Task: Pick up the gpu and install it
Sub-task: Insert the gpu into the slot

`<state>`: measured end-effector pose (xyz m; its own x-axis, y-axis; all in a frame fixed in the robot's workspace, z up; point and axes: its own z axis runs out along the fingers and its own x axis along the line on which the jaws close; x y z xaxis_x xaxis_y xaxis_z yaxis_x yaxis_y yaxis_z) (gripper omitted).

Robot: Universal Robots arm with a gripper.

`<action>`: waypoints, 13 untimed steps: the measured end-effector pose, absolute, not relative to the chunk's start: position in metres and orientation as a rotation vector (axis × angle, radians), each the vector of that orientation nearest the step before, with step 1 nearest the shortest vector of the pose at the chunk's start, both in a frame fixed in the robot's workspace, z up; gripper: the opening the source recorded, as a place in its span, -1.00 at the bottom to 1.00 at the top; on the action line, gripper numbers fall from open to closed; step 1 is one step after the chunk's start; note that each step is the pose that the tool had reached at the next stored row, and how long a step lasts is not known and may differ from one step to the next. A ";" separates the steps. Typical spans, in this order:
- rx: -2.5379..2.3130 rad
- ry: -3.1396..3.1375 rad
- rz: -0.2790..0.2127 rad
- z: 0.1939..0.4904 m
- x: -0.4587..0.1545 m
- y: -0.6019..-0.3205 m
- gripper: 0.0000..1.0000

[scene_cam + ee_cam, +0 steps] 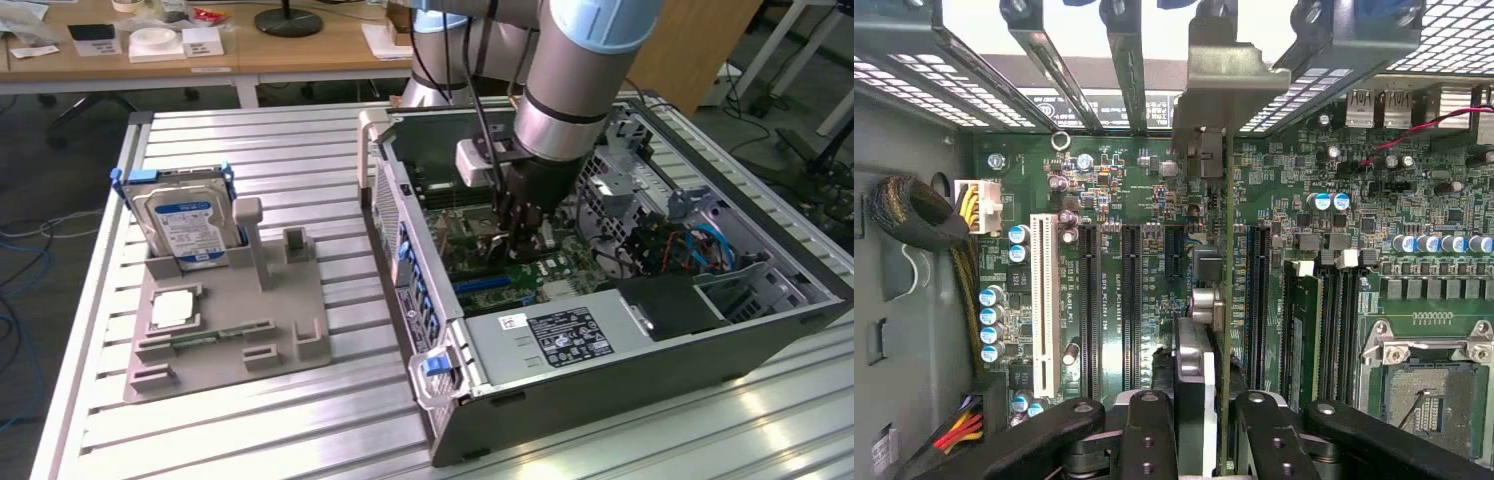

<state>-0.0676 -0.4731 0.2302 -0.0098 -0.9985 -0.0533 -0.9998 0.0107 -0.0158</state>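
Gripper (pixel 1206 425) on gpu (pixel 1226 290), edge-on

Between the black fingers (pixel 1147 440), a green gpu (pixel 1227 300) with silvery bracket; beyond the jaws, a green motherboard (pixel 1154 200) bearing black slots, one white slot (pixel 1040 290) and blue-topped capacitors (pixel 992 325).

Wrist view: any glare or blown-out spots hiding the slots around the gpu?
Wrist view: bright backlight washes out the case's rear vents; the motherboard and gpu, held by the gripper, read evenly lit. Exterior view: sheen on the table slats.
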 end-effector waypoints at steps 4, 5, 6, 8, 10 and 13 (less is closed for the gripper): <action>-2.175 2.198 0.041 0.230 -0.068 -0.473 -0.44; -2.175 2.198 0.041 0.230 -0.068 -0.473 -0.44; -2.175 2.198 0.041 0.230 -0.068 -0.473 -0.44; -2.175 2.198 0.041 0.230 -0.068 -0.473 -0.44; -2.175 2.198 0.040 0.230 -0.068 -0.473 -0.44; -2.175 2.198 0.039 0.230 -0.068 -0.473 -0.44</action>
<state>-0.0680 -0.4726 0.2301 -0.0097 -0.9986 -0.0527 -0.9998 0.0106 -0.0165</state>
